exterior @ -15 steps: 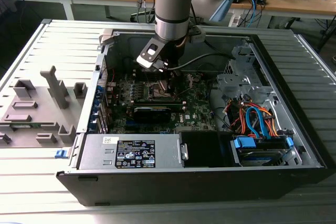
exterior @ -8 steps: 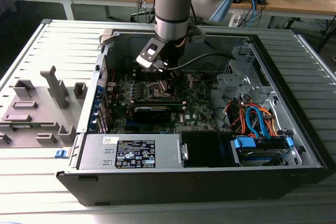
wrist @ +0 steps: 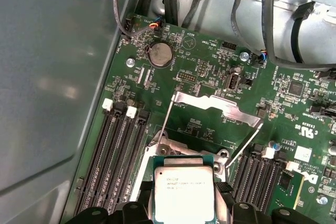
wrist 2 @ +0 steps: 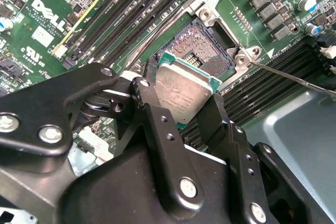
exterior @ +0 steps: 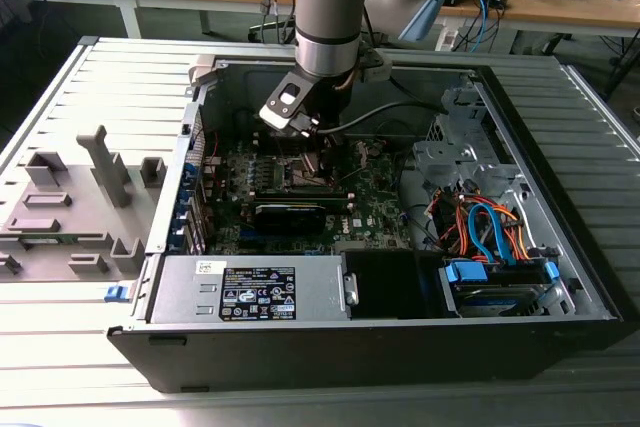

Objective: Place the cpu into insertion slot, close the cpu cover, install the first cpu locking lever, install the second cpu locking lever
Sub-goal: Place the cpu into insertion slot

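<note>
**Cpu (wrist 2: 184, 85), small flat square chip with a pale silvery metal top, clamped over its socket**

- Black metal end effector (wrist 2: 178, 103) is about half open, gripping the cpu, one finger on each of two opposite edges. In the exterior view the end effector (exterior: 310, 142) sits low inside the open dark-grey computer case (exterior: 400, 332).
- The cpu hangs tilted over the near side of the insertion slot (wrist 2: 210, 45), a square dark socket ringed by a silver-grey frame, with bare contact pins showing. I cannot tell whether a corner touches the frame.
- The cpu cover (wrist: 220, 106), a thin silver-grey plate with a cut-out window, stands swung open on the far side of the slot. Two thin steel locking levers (wrist: 167, 121) are raised beside it.
- Judgement, placing step: level the chip before lowering and square its edges to the frame. Keep it clear of the pins until it is aligned, and use no sideways push.
- Surroundings: long black memory slots (wrist: 121, 156) flank the socket on both sides of the green circuit board (wrist: 210, 77), close to the fingers. A round silver coin battery (wrist: 159, 54) lies well beyond.
- Obstruction, judged: the raised levers and the upright cover crowd the approach. Black cables (wrist: 236, 3) hang above the board's far edge.
- A grey slatted desk (exterior: 60, 77) carries the case.
</note>
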